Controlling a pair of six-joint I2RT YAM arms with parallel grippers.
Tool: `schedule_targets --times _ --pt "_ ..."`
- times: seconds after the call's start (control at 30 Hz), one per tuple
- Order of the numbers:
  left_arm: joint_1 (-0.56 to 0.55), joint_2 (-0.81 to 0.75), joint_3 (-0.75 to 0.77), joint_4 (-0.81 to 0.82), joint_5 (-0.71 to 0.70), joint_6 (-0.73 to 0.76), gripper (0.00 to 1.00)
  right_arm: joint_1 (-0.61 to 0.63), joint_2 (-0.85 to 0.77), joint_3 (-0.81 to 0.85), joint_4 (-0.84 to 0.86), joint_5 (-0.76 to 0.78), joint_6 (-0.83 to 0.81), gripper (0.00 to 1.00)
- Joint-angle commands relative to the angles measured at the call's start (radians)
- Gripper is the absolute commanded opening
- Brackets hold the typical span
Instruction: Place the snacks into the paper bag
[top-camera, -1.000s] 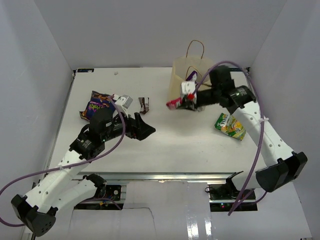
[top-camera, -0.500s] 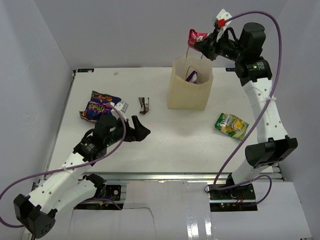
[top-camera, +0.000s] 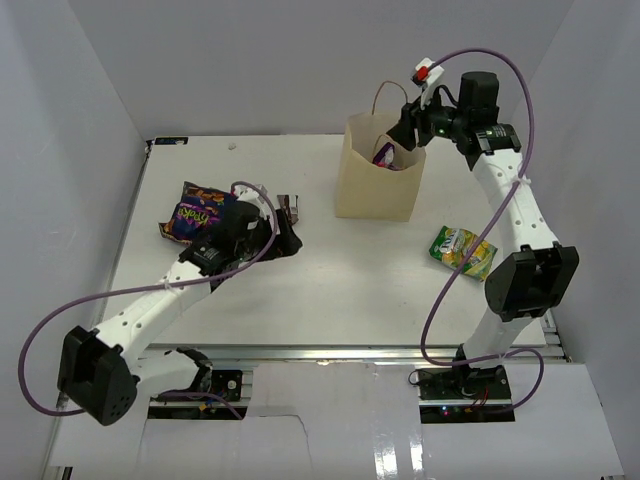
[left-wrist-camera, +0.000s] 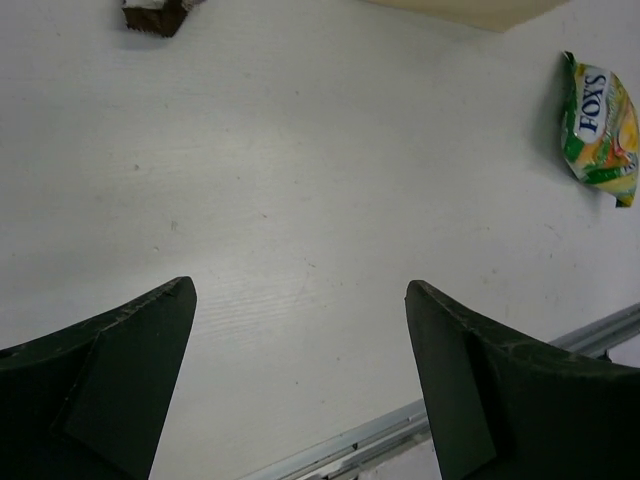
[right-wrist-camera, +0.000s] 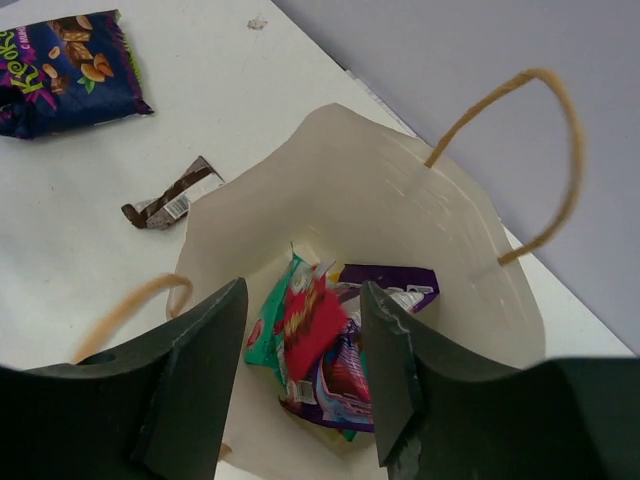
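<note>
Pink packet (right-wrist-camera: 312, 335) released into paper bag (right-wrist-camera: 400, 190), right tool (right-wrist-camera: 302, 292) open

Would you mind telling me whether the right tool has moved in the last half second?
Yes. The right tool has come down from above the paper bag handles to just over its open mouth.

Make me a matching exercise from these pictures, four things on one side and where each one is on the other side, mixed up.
Things:
1. green-yellow packet
2. dark blue packet
3. small brown packet
4. right gripper

Places:
a. above the open mouth of the paper bag
b. on the table, left of the bag and close to it
c. on the table, right of the bag
d. on the table, farthest left

Pairs: 1-c, 2-d, 3-b, 4-a
</note>
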Motion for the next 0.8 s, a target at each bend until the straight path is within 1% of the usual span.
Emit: schedule_targets --times 0.0,0.03,0.07,0.1,0.13,0.17,0.2,0.23,0.27,0.3,0.33,0.37,0.4,0.43,0.47,0.53,0.57,0.63,0.7,0.77 --pt "0.063 0.108 0.104 0.009 -0.028 0.018 0.96 -0.053 -0.07 0.033 -0.012 -0.049 0.024 0.56" --pt "0.096 0.137 0.136 0.015 -0.017 0.029 0.95 -0.083 -0.076 0.033 -0.02 -0.075 0.032 0.56" --pt "0.113 0.166 0.136 0.021 -0.006 0.033 0.93 -0.097 -0.084 0.033 -0.027 -0.089 0.035 0.56" --pt "0.132 0.2 0.173 0.029 0.012 0.038 0.91 -0.114 -0.104 0.027 -0.05 -0.108 0.034 0.59" --pt "0.147 0.266 0.196 0.03 0.012 0.046 0.83 -0.145 -0.114 0.018 -0.063 -0.146 0.028 0.62" --pt "0.167 0.303 0.246 0.03 0.012 0.058 0.8 -0.157 -0.128 0.009 -0.081 -0.169 0.012 0.72" --pt "0.175 0.341 0.272 0.026 0.012 0.067 0.78 -0.171 -0.162 -0.005 -0.128 -0.196 -0.012 0.77" --pt "0.181 0.414 0.299 0.024 0.012 0.078 0.76 -0.209 -0.183 -0.046 -0.154 -0.256 -0.093 0.85" --pt "0.185 0.452 0.325 0.021 0.002 0.089 0.76 -0.217 -0.209 -0.078 -0.177 -0.275 -0.133 0.92" --pt "0.187 0.488 0.376 0.02 -0.009 0.11 0.75 -0.22 -0.266 -0.12 -0.191 -0.278 -0.167 0.94" --pt "0.188 0.524 0.403 0.02 -0.026 0.122 0.72 -0.226 -0.297 -0.213 -0.21 -0.283 -0.231 0.95" --pt "0.188 0.592 0.43 0.018 -0.035 0.133 0.71 -0.229 -0.329 -0.259 -0.216 -0.287 -0.267 0.96" --pt "0.188 0.625 0.482 0.016 -0.041 0.148 0.7 -0.229 -0.395 -0.308 -0.221 -0.28 -0.296 0.96" --pt "0.188 0.657 0.507 0.016 -0.044 0.158 0.7 -0.231 -0.423 -0.394 -0.221 -0.275 -0.316 0.96" --pt "0.188 0.715 0.532 0.015 -0.047 0.164 0.68 -0.231 -0.45 -0.431 -0.221 -0.273 -0.34 0.96" --pt "0.188 0.768 0.596 0.01 -0.054 0.173 0.68 -0.234 -0.513 -0.517 -0.227 -0.266 -0.35 0.96" --pt "0.188 0.814 0.615 0.007 -0.055 0.176 0.66 -0.236 -0.541 -0.537 -0.231 -0.267 -0.354 0.96" --pt "0.188 0.852 0.662 -0.002 -0.063 0.176 0.65 -0.237 -0.559 -0.575 -0.245 -0.278 -0.356 0.96" --pt "0.188 0.904 0.687 -0.019 -0.077 0.178 0.61 -0.237 -0.578 -0.614 -0.259 -0.292 -0.348 0.95" --pt "0.188 0.932 0.716 -0.033 -0.087 0.182 0.61 -0.239 -0.587 -0.644 -0.273 -0.306 -0.347 0.94"
